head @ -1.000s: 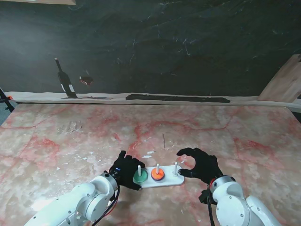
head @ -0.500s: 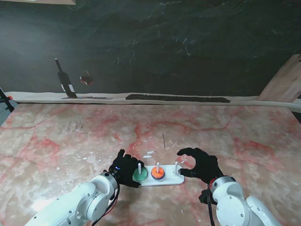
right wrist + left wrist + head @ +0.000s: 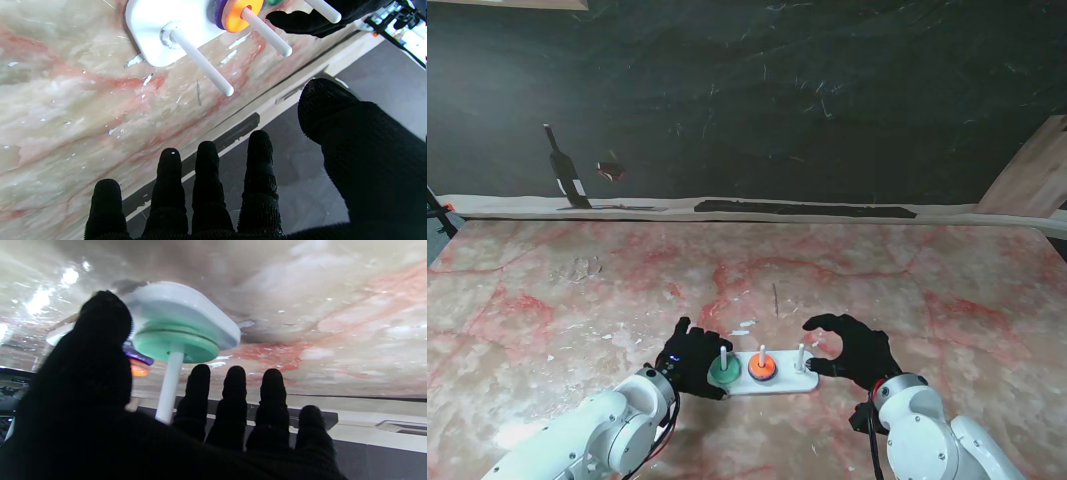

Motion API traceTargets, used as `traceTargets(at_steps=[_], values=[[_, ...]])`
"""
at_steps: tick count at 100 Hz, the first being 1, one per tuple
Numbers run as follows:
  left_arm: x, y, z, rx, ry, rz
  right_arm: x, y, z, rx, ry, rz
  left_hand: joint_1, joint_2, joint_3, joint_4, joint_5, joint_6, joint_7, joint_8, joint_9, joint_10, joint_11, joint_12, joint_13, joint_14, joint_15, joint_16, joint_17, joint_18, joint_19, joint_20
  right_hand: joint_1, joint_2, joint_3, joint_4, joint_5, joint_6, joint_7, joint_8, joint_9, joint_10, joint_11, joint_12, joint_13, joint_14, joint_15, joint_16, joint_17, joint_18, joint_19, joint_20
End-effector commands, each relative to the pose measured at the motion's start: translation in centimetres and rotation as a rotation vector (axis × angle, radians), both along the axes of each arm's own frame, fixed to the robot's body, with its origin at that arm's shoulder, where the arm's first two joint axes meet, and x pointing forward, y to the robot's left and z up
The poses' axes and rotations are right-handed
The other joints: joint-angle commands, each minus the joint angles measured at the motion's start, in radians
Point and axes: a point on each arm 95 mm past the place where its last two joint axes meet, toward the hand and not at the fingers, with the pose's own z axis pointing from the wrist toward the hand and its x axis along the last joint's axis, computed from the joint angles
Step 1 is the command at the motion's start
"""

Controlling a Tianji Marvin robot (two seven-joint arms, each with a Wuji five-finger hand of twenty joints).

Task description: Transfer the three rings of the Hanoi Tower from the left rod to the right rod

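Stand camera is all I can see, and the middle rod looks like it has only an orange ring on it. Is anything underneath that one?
Observer: Yes. The right wrist camera shows a purple ring under the orange ring on the middle rod.
Operator: Is the left hand gripping the green ring?
Observer: No. In the left wrist camera the left hand is open, its thumb beside the green ring and the other fingers spread past the left rod.
Operator: And the right rod?
Observer: The right wrist camera shows the right rod bare down to its base, with the right hand open.
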Motion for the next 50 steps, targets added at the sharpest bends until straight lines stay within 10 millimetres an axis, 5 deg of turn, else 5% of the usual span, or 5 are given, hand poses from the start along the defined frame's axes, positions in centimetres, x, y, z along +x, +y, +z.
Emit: traceTargets(at_steps=[1, 50], values=[[-0.03, -0.5, -0.11, -0.004, 0.003, -0.014, -0.21, 0.2, -0.18, 0.005, 0.008, 0.004, -0.008, 0.02, -0.028, 0.028, -0.04, 0.005, -0.015, -0.013, -0.034, 0.004, -0.014, -0.007, -0.046, 0.002, -0.019, 0.005, -0.012, 0.002, -0.017, -0.001, -0.004, 0.009, -0.024, 0.031, 0.008, 0.011, -0.007, 0.011, 0.0, 0.002, -0.006, -0.004, -0.009, -0.002, 0.003, -0.004, 0.001, -0.007, -0.005, 0.029], [0.14, -0.9, -0.41, -0.022, 0.002, -0.027, -0.2, 0.16, -0.22, 0.013, 0.013, 0.002, -0.001, 0.108, -0.046, 0.058, 0.023, -0.011, 0.003, -0.006, 0.051, 0.006, 0.017, 0.004, -0.01, 0.003, -0.004, 0.014, -0.011, 0.0, -0.006, 0.014, -0.003, 0.014, -0.028, 0.032, 0.008, 0.013, -0.006, 0.01, 0.002, 0.004, -0.004, -0.003, -0.004, -0.001, 0.004, -0.003, 0.002, -0.005, 0.004, 0.03]])
